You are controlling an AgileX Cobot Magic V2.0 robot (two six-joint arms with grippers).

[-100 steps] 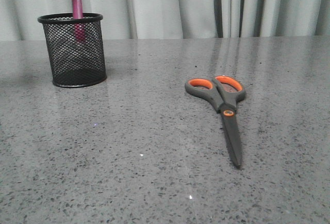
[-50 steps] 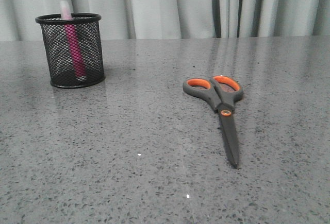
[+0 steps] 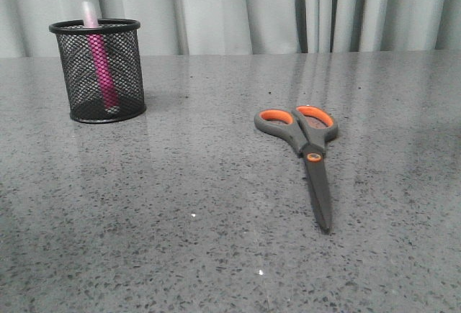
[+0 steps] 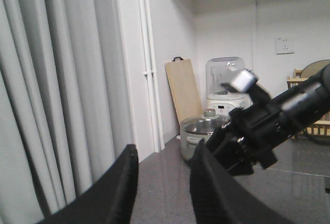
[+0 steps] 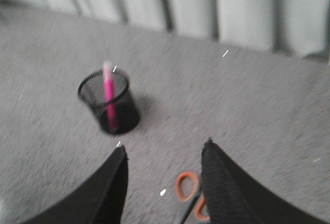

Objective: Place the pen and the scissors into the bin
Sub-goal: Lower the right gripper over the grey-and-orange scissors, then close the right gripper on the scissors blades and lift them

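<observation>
- Grey speckled table [image 3: 180, 241] with pale pleated curtains [image 3: 216, 11] behind; neither arm shows in the front view.
- Pen [image 3: 99, 61] stands inside the bin [image 3: 99, 72], leaning a little, its pale cap poking just above the rim. Bin sits at the far left of the table.
- Pen part of the task looks done, judging from this layout.
- Scissors [image 3: 310, 151] lie flat on the table, well apart from the bin, to its right and nearer the camera; blades closed, tips pointing toward the camera, orange-lined loops at the far end.
- Left gripper [image 4: 162, 183]: fingers spread, nothing between them, camera aimed off at the room rather than at the table.
- Right gripper [image 5: 162, 183]: fingers spread and empty, hanging above the scissors' handle loops; view is blurred.
- Step in hand, as I read it: the scissors pickup, right arm best placed.
- Next move calls for a descent onto the scissors near the pivot or handles and a firm pinch on a low, flat object, then a carry across to the bin.
</observation>
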